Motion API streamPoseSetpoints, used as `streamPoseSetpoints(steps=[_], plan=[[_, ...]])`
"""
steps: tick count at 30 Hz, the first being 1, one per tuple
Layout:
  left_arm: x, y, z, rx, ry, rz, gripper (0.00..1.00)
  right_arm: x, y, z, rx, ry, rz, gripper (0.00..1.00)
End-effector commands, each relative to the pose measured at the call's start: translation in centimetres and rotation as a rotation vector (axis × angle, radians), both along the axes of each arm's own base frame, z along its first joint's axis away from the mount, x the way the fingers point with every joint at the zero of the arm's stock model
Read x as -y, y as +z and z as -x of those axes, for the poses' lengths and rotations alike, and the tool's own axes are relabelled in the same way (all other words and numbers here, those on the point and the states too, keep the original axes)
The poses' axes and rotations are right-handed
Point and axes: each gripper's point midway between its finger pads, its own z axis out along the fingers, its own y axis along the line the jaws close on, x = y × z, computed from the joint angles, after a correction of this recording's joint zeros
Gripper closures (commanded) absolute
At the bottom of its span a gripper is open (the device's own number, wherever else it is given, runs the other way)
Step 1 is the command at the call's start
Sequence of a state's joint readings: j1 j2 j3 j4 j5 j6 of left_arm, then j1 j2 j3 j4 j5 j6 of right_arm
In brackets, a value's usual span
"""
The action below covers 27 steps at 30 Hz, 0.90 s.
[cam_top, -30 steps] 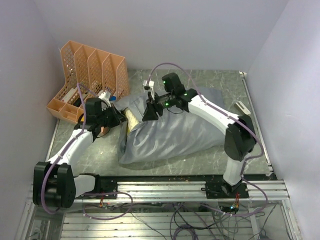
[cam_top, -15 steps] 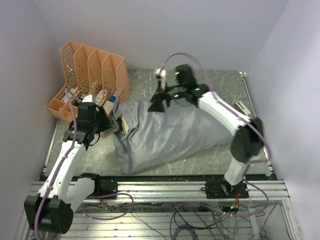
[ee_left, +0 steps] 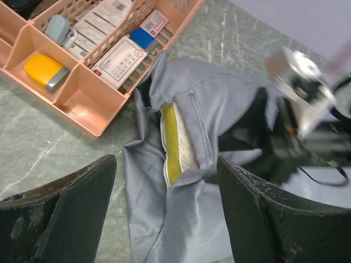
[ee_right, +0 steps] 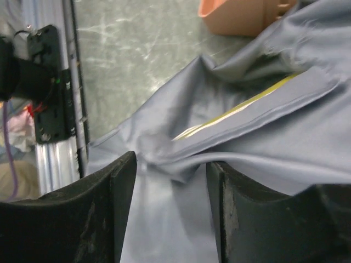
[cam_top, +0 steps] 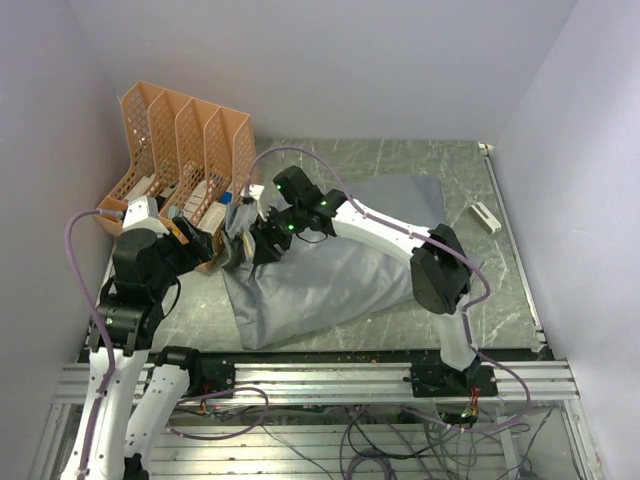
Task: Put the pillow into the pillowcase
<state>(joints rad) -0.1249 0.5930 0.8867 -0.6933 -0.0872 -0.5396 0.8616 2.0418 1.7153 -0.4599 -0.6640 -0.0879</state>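
Seen from overhead, the blue-grey pillowcase (cam_top: 340, 265) is lying plump across the middle of the tabletop (cam_top: 400, 165). Its open mouth (cam_top: 228, 250) is facing left toward an orange desk organiser (cam_top: 180, 140), and the right gripper (cam_top: 262, 242) is reaching in at that mouth while the left gripper is raised and drawn back from it.

From the left wrist, the left jaws are standing spread wide, holding nothing, as they hover back from the opening. An olive-yellow strip of the pillow (ee_left: 174, 143) is showing there between the hems.

From the right wrist, the right jaws are also standing apart, straddling a fold of hem without visibly clamping it. A thin yellow sliver is peeping out beyond them.

The job is looking nearly done, with the pillow sitting almost wholly inside. Drawing the hem over that last exposed edge appears to be what is left.
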Motion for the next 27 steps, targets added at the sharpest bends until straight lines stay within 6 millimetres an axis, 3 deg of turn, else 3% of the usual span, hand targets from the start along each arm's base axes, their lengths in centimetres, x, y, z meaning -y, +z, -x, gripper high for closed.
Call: streamPoseSetpoints(steps=[1,3,6,7,9,12,13,15,16,18,21,25,26,27], plan=[[1.3,1.9,2.0,0.044,-0.065,0.067,0.16,-1.8,-4.3,-1.7,-0.023,-0.051,0.084,0.56],[1.4,2.6,2.7,0.066,-0.071,0.075,0.17,-3.5,-5.1,-2.3,-0.023,-0.053,0.091,0.70],[1.3,3.5,3.7,0.093,-0.072,0.080,0.18,-6.0,-6.1,-2.7,-0.042,-0.041,0.091,0.99],[1.3,3.9,4.0,0.103,-0.074,0.082,0.18,-6.8,-6.1,-2.3,-0.037,-0.017,0.085,1.00],[1.5,4.7,4.6,0.129,-0.091,0.090,0.18,-8.5,-5.2,0.6,-0.021,0.095,0.042,1.00],[2.1,5.9,5.0,0.173,-0.124,0.118,0.19,-10.2,-3.2,7.7,-0.012,0.316,-0.035,1.00],[2.4,6.4,5.0,0.192,-0.134,0.128,0.19,-10.6,-3.1,9.5,-0.014,0.364,-0.036,0.97],[2.8,7.0,5.1,0.213,-0.152,0.145,0.19,-10.7,-3.6,11.1,-0.037,0.393,-0.021,0.58],[2.9,7.2,5.1,0.218,-0.160,0.153,0.19,-10.4,-4.2,11.1,-0.049,0.396,-0.005,0.43],[3.4,7.5,5.1,0.222,-0.183,0.171,0.19,-8.8,-3.8,10.0,-0.048,0.398,0.004,0.33],[4.9,8.1,5.1,0.259,-0.252,0.229,0.18,-4.1,0.8,7.0,-0.058,0.404,-0.074,0.28],[8.0,9.6,4.9,0.361,-0.407,0.377,0.18,4.6,7.1,2.4,0.104,0.305,-0.122,0.19],[8.6,9.7,4.6,0.378,-0.438,0.423,0.18,6.9,7.5,0.9,0.159,0.223,-0.098,0.14],[9.3,8.3,4.0,0.347,-0.463,0.469,0.18,9.2,7.5,-1.8,0.255,0.103,-0.066,0.08]])
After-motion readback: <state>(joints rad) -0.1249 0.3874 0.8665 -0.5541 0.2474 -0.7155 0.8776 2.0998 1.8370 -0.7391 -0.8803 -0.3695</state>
